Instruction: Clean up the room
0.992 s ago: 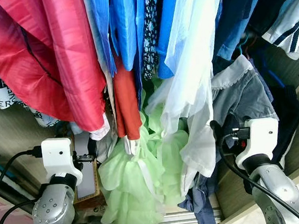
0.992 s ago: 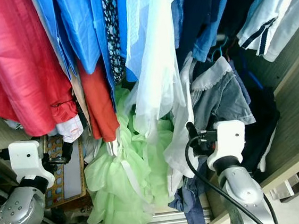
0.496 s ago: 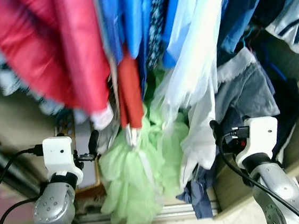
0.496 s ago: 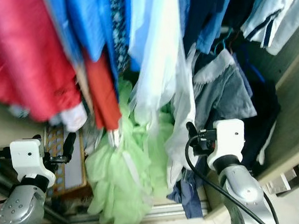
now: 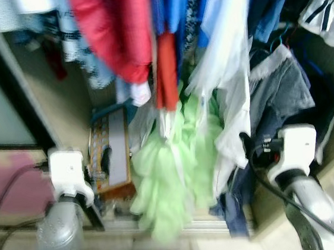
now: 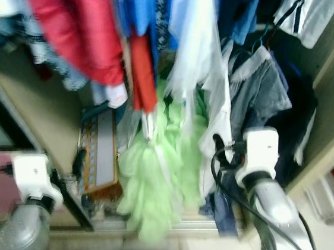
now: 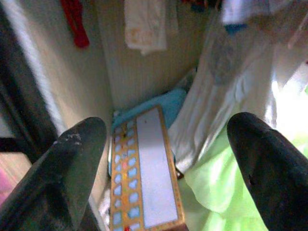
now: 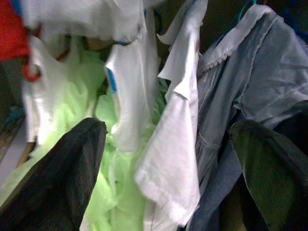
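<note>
I'm seeing both silver arms reaching forward and raised to about the same height. The left gripper (image 7: 163, 168) is holding its two black fingers (image 7: 72, 168) spread wide apart, gripping nothing. The right gripper (image 8: 166, 168) is likewise gaping, its fingers (image 8: 62, 173) closing on nothing.

Camera view apparently shifted left.

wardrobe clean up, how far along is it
Done: most clothes hang in the wardrobe, like the red garment. In hand: nothing; left gripper and right gripper are open and empty. Left: the green garment spills low by the patterned box.
</note>
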You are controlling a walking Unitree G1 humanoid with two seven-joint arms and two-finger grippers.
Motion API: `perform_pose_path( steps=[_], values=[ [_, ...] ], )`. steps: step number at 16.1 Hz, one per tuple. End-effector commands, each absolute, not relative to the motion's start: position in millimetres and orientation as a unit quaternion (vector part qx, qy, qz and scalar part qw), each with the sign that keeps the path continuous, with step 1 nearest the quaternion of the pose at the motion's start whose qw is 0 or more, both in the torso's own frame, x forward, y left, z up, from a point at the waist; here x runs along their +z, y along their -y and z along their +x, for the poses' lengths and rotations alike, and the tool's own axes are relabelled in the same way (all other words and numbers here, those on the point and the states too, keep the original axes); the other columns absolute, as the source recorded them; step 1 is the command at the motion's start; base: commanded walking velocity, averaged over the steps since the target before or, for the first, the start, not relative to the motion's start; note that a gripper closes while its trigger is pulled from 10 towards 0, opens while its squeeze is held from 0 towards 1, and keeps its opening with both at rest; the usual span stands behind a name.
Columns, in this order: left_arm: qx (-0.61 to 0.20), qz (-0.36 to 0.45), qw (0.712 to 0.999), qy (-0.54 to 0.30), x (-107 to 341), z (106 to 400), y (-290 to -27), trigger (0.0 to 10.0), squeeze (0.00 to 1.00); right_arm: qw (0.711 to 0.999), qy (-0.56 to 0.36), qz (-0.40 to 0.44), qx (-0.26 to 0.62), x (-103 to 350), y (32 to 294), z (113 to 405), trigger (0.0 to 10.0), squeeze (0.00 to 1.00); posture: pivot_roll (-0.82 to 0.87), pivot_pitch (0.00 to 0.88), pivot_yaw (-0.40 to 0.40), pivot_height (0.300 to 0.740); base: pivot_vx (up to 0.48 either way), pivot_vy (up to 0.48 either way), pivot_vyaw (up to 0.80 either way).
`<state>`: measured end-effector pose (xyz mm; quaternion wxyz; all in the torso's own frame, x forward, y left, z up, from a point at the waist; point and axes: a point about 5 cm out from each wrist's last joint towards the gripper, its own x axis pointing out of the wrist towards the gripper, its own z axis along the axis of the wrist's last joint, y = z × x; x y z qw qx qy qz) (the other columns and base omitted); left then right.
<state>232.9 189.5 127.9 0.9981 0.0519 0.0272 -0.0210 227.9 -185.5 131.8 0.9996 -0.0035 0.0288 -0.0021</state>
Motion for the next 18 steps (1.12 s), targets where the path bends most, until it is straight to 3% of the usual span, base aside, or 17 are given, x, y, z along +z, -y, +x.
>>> perform_pose_path(
  steps=[1, 11, 18],
  values=[
    [-0.024, 0.055, 0.998, -0.022, 132, 235, -188, 10.0, 0.00, 1.000, -0.024, -0.008, -0.007, 135, 188, 229, 10.0, 0.00, 0.00, 0.000, -0.060, 0.740, 0.000, 0.000, 0.00],
    [-0.032, 0.096, 0.995, -0.007, 130, 235, -184, 10.0, 0.00, 0.999, 0.001, -0.031, 0.014, 145, 184, 243, 10.0, 0.00, -0.02, 0.000, -0.065, 0.740, 0.000, 0.000, 0.71],
    [0.003, 0.132, 0.990, 0.040, 142, 247, -192, 10.0, 0.00, 0.999, -0.001, 0.009, 0.048, 145, 174, 256, 10.0, 0.00, 0.01, 0.000, -0.087, 0.740, 0.000, 0.000, 0.78]
  ],
)
